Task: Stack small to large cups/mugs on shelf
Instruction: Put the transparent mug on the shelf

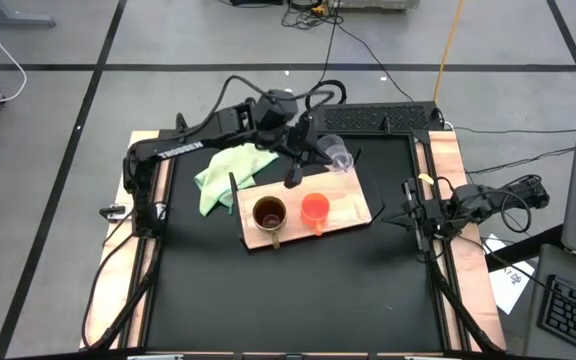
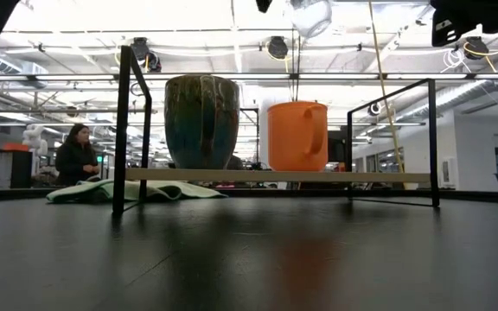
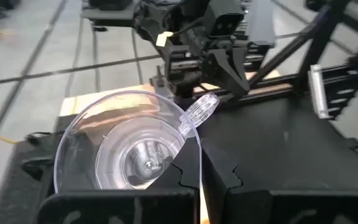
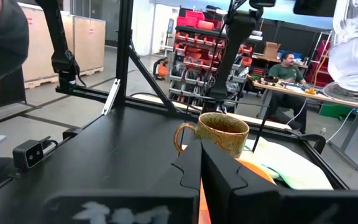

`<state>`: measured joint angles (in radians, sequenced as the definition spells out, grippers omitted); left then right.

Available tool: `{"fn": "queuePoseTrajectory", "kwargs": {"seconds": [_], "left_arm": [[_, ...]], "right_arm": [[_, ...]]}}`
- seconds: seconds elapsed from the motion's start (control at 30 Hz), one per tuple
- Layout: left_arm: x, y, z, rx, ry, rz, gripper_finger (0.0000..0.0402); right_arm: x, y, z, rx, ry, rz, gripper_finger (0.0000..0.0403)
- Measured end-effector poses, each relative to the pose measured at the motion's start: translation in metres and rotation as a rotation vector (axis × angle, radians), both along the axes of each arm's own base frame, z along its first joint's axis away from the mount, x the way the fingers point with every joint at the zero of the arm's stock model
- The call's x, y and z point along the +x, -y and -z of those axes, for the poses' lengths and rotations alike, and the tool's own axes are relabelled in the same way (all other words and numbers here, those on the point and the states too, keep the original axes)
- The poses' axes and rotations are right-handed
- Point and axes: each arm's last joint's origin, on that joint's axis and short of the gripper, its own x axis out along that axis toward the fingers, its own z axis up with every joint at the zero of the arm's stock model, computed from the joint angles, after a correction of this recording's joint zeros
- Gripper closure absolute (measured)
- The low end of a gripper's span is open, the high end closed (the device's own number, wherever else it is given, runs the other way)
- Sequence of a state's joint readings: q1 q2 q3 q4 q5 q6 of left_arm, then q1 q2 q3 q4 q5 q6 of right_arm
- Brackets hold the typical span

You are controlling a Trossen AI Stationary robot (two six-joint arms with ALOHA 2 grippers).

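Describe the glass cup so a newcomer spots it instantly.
Find the wooden shelf mid-table, holding a brown mug and an orange cup. Just past its far edge, the left gripper holds the glass cup in the air. It is the only see-through vessel.

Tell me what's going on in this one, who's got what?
The left tool is shut on the clear glass cup and holds it in the air beyond the far edge of the wooden shelf. The brown mug and the orange cup stand side by side on the shelf, nothing nested in either. A light green cloth lies on the table by the shelf. The right tool waits shut at the table's right side, holding nothing.
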<state>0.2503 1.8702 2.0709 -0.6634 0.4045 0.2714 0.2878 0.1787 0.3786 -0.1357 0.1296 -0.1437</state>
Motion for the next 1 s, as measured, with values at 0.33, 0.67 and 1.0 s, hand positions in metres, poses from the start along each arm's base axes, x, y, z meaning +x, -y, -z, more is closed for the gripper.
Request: {"fn": "queuePoseTrajectory", "kwargs": {"seconds": [0.33, 0.67, 1.0], "left_arm": [[0.015, -0.023, 0.032, -0.048, -0.081, 0.061, 0.0402], [0.039, -0.025, 0.079, -0.085, -0.216, 0.103, 0.0402], [0.046, -0.018, 0.090, -0.077, -0.242, 0.131, 0.0402]], "right_arm": [[0.002, -0.001, 0.001, 0.001, -0.011, 0.000, 0.0403], [0.011, -0.003, 0.014, -0.008, -0.040, 0.007, 0.0403], [0.013, -0.003, 0.017, -0.017, -0.054, 0.008, 0.0403]]}}
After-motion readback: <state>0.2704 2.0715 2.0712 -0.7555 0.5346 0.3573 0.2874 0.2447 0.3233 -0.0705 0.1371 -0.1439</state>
